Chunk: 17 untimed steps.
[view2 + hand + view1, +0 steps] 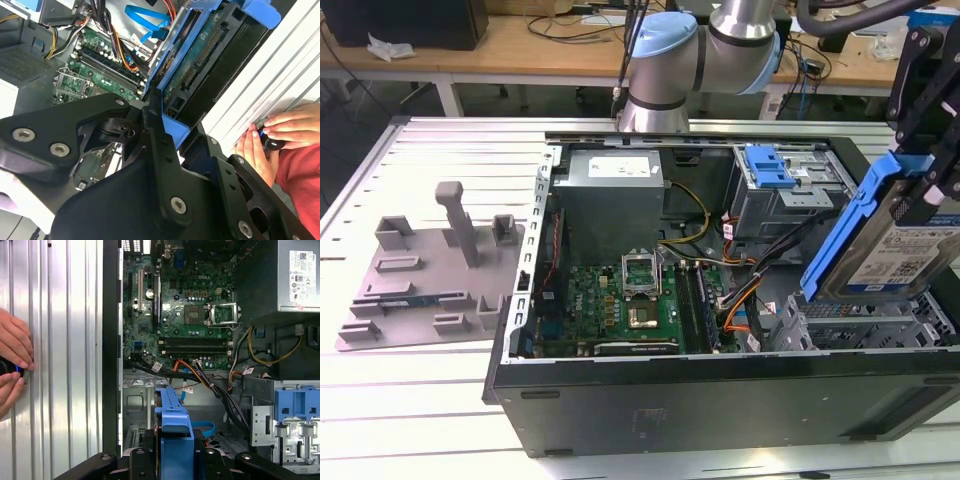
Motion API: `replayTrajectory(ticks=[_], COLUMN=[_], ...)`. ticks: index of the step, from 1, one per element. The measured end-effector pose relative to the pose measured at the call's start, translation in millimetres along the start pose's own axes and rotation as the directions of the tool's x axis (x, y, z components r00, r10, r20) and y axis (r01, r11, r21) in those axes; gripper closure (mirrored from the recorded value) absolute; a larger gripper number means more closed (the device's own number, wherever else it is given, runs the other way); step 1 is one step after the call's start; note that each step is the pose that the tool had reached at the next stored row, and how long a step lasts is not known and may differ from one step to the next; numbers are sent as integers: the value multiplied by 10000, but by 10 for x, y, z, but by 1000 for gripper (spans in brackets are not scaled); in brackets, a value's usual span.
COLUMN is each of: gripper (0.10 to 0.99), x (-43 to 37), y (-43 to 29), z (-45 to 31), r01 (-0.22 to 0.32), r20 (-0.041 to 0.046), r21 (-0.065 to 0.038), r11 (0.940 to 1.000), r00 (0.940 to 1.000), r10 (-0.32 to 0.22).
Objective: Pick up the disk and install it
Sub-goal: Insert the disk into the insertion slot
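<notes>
Pincer (926, 168) closed on the disk (895, 245). The black fingers (159, 131) clamp one end of the blue carrier rail (173, 426), one on each side. In both wrist views the rail end sits tight between them.

The disk is in the air, tilted, label toward the exterior camera. It hangs over the exterior view's right end of the open case (620, 405), and I see no contact with the metal bays under it. The second wrist view shows the underside, with the green circuit board (200, 65) bare inside the rail.

Handling, as a judgement:
- The disk looks dense and rigid, a metal body, heavy for its size.
- It won't bend, but it looks shock-sensitive.
- The bare board and connector edge are the fragile parts.
- The plastic rail probably flexes a bit and is smooth, so an end grip could let the disk swing or slip.
- Best hold is across the rail or the metal side edges, never on the label face or the board.

Further out in the case are the motherboard (620, 300), the grey power-supply box (610, 195) and a drive cage with a blue latch (770, 165). The case rests on a slatted metal tabletop (410, 410). A person's hand (270, 137) rests at the tabletop edge, near the case, holding a small dark object.
</notes>
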State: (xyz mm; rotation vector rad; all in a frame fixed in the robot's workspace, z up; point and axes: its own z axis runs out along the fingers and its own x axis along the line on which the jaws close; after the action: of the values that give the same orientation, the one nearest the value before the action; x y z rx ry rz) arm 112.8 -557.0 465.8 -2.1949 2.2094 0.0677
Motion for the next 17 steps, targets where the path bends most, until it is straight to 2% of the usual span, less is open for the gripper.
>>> replayTrajectory(ticks=[17], gripper=[718], x=[19], y=[-10], z=[74], r01=[0], r20=[0], r21=[0], r11=[10000], r00=[10000], r10=[0])
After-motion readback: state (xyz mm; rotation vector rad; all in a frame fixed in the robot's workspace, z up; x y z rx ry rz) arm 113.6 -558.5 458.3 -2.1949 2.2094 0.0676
